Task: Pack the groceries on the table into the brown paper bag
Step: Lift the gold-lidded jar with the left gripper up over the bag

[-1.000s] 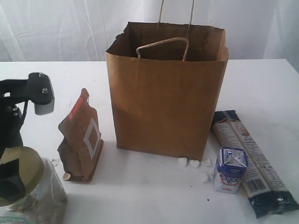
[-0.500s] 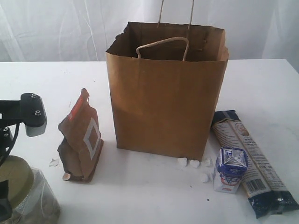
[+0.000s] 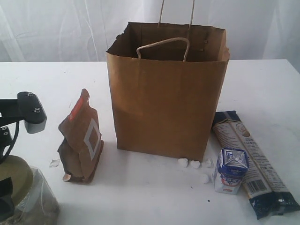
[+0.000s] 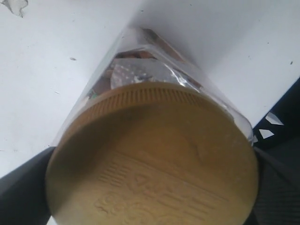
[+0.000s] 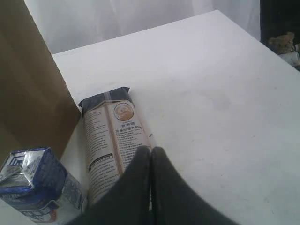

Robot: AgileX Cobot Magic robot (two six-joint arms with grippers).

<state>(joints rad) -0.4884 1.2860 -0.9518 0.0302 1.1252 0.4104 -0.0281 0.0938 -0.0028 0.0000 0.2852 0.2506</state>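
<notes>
We count one tall kraft-brown paper bag (image 3: 164,108) with two twisted loop handles, upright on the matte white tabletop (image 3: 140,197). Around it are one creased brown-red pouch (image 3: 82,138), one small blue-white carton (image 3: 230,171), one long dark-blue-and-cream packet (image 3: 253,159) and one clear jar with ribbed olive-gold lid (image 3: 23,192). The exterior and left wrist views show the left gripper (image 4: 150,187) grasping that lid with wide-spread jaws. Only the right wrist view shows the right gripper (image 5: 150,159), clenched near the packet.

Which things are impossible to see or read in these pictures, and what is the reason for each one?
- Inside of the brown paper bag: exterior view, its own front wall hides it.
- Base of the clear jar: exterior view, cut off by the lower edge; left wrist view, its lid covers it, so resting or lifted is unclear.
- Print on the long packet: too small, exterior and right wrist views.
</notes>
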